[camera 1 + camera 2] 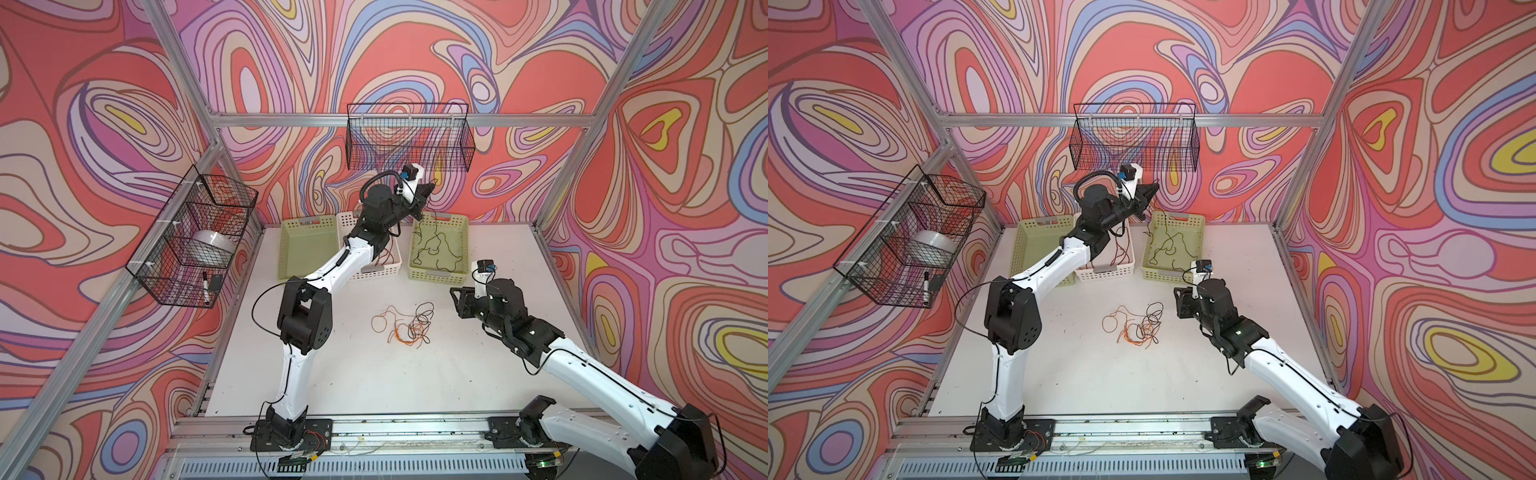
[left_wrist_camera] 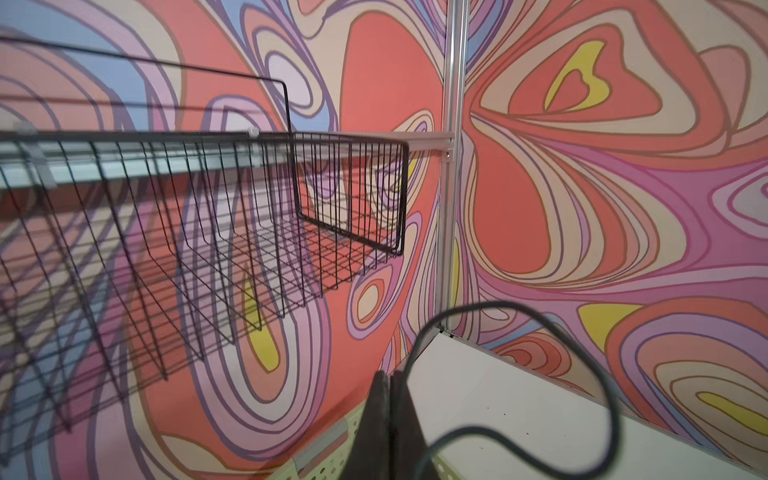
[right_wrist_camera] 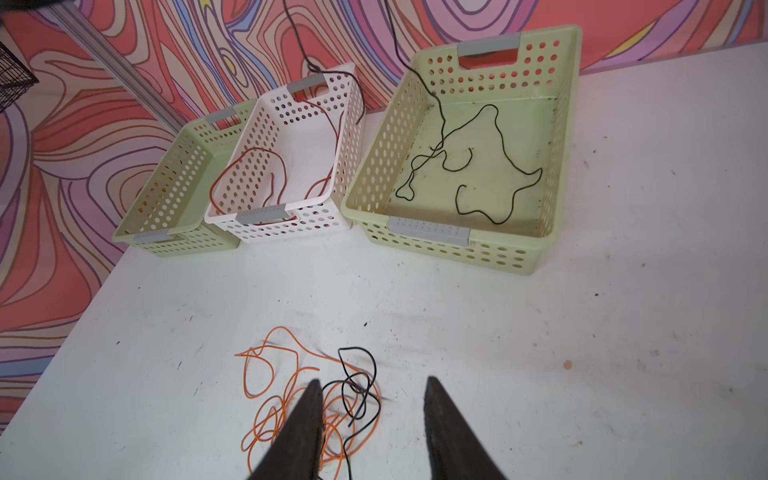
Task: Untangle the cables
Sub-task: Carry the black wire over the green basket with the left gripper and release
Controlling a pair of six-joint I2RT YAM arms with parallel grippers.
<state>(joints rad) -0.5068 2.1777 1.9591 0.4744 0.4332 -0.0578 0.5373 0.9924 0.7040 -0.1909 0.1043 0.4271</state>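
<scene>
An orange cable point(image 3: 270, 374) and a black cable point(image 3: 365, 361) lie tangled together on the white table point(image 1: 332, 374), seen in both top views point(image 1: 1138, 324). My right gripper point(image 3: 374, 381) hovers part open well above the table, to the right of the tangle, with nothing between its fingers. A reddish-brown cable point(image 3: 249, 158) lies in the white basket point(image 3: 345, 137). My left gripper point(image 1: 428, 189) is raised near the back wall, shut on a thin dark cable point(image 2: 498, 307). That cable hangs down and lies looped in the right green basket point(image 3: 557, 166).
A second green basket point(image 1: 307, 249) stands left of the white one along the back edge. A black wire basket point(image 1: 409, 137) hangs on the back wall just above my left gripper. Another wire basket point(image 1: 195, 241) hangs on the left wall.
</scene>
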